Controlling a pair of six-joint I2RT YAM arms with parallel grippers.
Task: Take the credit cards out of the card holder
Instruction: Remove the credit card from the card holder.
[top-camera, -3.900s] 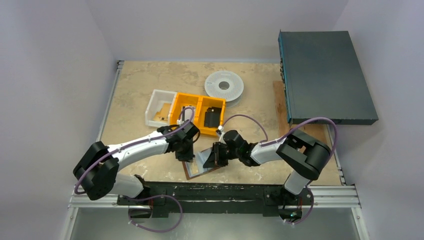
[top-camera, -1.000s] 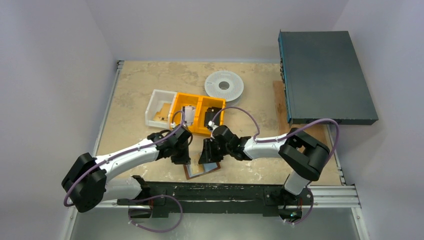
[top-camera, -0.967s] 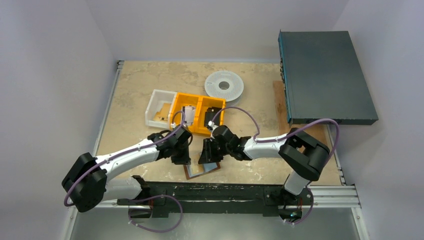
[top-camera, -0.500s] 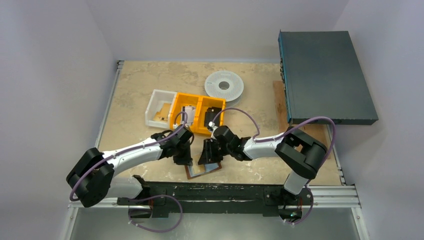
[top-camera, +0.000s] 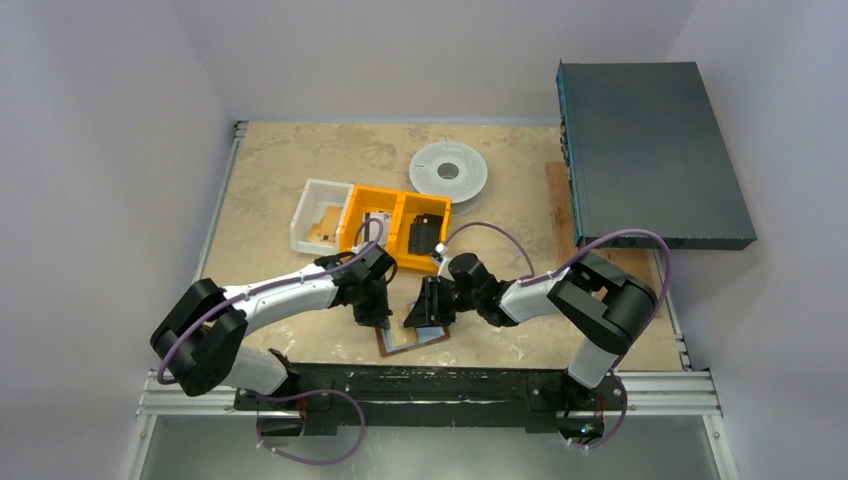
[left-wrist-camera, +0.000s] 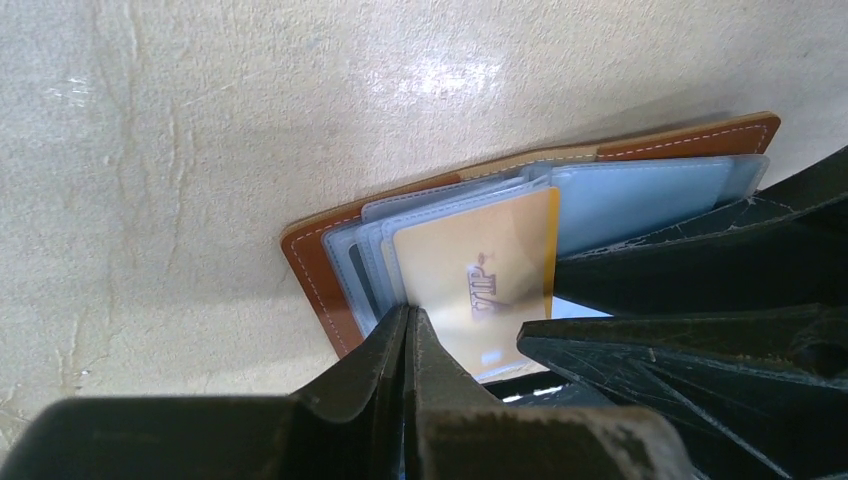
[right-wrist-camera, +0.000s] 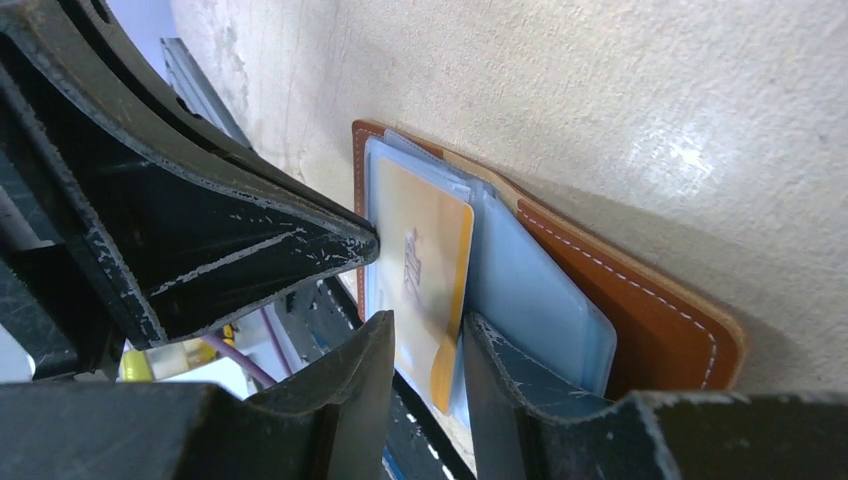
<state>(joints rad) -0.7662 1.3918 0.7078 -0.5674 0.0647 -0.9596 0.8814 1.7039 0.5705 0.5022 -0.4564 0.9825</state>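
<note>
A beige, marbled worktop (top-camera: 290, 160) is enclosed by plain pale walls. At its near edge the card holder (left-wrist-camera: 320, 265) is laid open, brown leather outermost, with clear sleeves (left-wrist-camera: 640, 195) fanned across it. Of the credit cards (left-wrist-camera: 480, 290), only a gold card (right-wrist-camera: 420, 250) marked VIP can be told clearly, and it is still lodged among the sleeves. Within the last second the left hand (left-wrist-camera: 407, 318) has been closed completely, and it has been brought in closer to the holder. Its fingertips now meet at a corner of the gold card, though whether that corner is actually caught between them cannot be told. The right hand (right-wrist-camera: 428, 322) has been opened a little. It is part-open, with its jaws set on either side of the card's edge and the sleeves, and no firm grip can be confirmed. The holder itself has been shifted slightly to the right. A pinch is therefore judged to have been attempted, with the withdrawal not yet made. The pull will need the holder kept down. Farther back, orange bins (top-camera: 398, 212), a white bin (top-camera: 310, 215), a grey spool (top-camera: 450, 172) and a dark case (top-camera: 650, 150) are seen.
</note>
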